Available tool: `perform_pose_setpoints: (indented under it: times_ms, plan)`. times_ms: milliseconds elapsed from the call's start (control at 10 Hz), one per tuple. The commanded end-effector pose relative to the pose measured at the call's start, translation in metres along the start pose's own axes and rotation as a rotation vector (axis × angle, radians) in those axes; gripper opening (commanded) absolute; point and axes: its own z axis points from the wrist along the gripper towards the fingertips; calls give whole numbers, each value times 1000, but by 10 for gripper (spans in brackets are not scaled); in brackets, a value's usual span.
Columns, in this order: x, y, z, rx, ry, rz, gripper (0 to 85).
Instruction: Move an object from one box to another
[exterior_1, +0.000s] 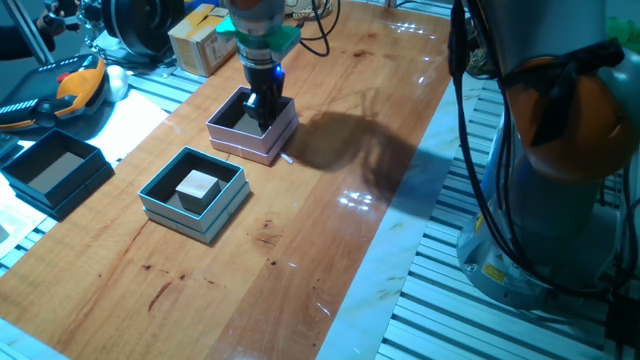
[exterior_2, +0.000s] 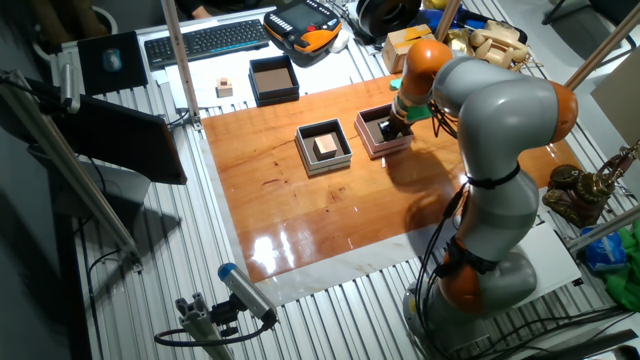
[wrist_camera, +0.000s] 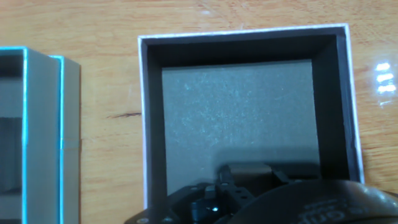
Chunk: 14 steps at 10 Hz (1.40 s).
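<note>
A pale wooden block (exterior_1: 198, 186) sits in the teal box (exterior_1: 158, 201) on the worktop (exterior_1: 330, 210). Just beside it, the tool (exterior_1: 266, 118) reaches down into the pink box (exterior_1: 279, 139); its fingers are partly spread.

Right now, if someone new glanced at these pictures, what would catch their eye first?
Probably the grey and orange arm bent over the wooden table, its pincer lowered into the pink box. Next, the pale block sitting in the teal box just beside it.
</note>
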Motion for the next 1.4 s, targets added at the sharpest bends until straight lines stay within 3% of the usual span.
perform_pose_setpoints:
  times_ms: [0,200,700,800,900,1000,1300]
  plan:
    - [0,0,0,0,0,0,0]
    - [0,0,0,3,6,-2,0]
    - [0,1,7,-12,-9,16,0]
    - [0,2,8,-12,-14,19,170]
    - [0,2,8,-11,-15,18,170]
    - [0,2,8,-8,-15,16,340]
    - [0,2,11,4,-29,12,340]
